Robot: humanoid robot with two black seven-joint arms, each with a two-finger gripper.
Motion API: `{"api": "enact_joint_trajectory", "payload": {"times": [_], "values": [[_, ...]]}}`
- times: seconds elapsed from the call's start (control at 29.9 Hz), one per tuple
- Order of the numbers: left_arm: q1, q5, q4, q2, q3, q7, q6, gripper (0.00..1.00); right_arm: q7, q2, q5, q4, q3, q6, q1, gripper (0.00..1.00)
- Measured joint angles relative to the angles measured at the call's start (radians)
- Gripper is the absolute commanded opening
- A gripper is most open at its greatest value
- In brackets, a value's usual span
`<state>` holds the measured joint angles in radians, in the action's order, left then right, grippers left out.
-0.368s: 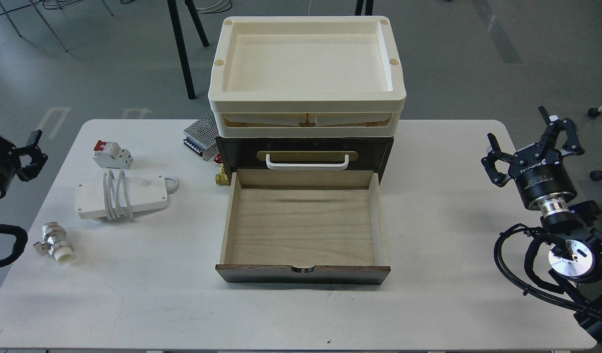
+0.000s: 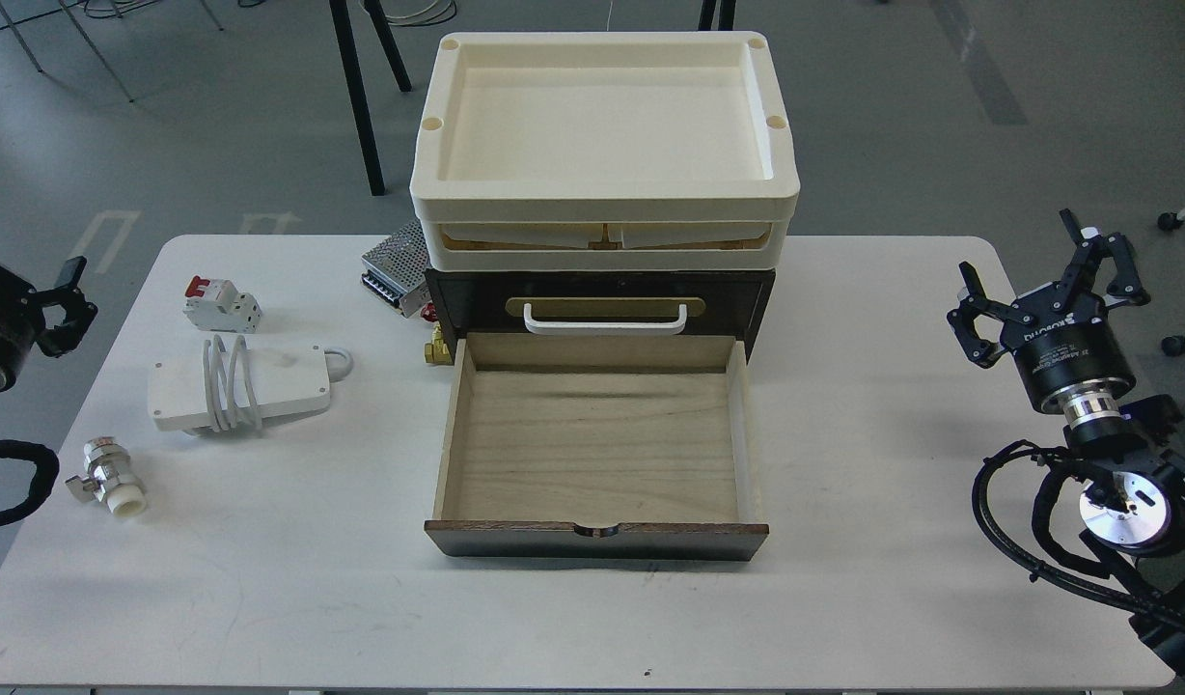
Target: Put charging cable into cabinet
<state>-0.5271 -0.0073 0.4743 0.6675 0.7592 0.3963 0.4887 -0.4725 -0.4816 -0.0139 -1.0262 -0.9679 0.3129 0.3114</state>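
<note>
White table [image 2: 843, 598], grey lab floor behind. Charging cable [image 2: 237, 386] lies flat at table's left, well left of the cabinet [image 2: 597, 299] — bottom drawer [image 2: 597, 454] pulled out, empty. Long axis runs roughly left-right. Left gripper [image 2: 57, 304] is nearer, at the left edge, spread open, holding nothing. Right gripper [image 2: 1046, 280] far off, also open and empty.
</note>
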Motion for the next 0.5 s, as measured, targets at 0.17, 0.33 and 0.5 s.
{"api": "enact_joint_trajectory", "payload": {"times": [0.17,0.33,0.5], "values": [[-0.071,0.009,-0.089,0.027,-0.001,0.079,0.0,0.99,0.0,0.0,0.0,0.0,0.0,0.0,0.0,0.99],[-0.134,0.2,-0.14,0.118,-0.073,0.092,0.0,0.93,0.0,0.0,0.0,0.0,0.0,0.0,0.0,0.99],[-0.249,0.584,-0.141,0.172,-0.182,0.093,0.001,0.93,0.0,0.0,0.0,0.0,0.0,0.0,0.0,0.99]]}}
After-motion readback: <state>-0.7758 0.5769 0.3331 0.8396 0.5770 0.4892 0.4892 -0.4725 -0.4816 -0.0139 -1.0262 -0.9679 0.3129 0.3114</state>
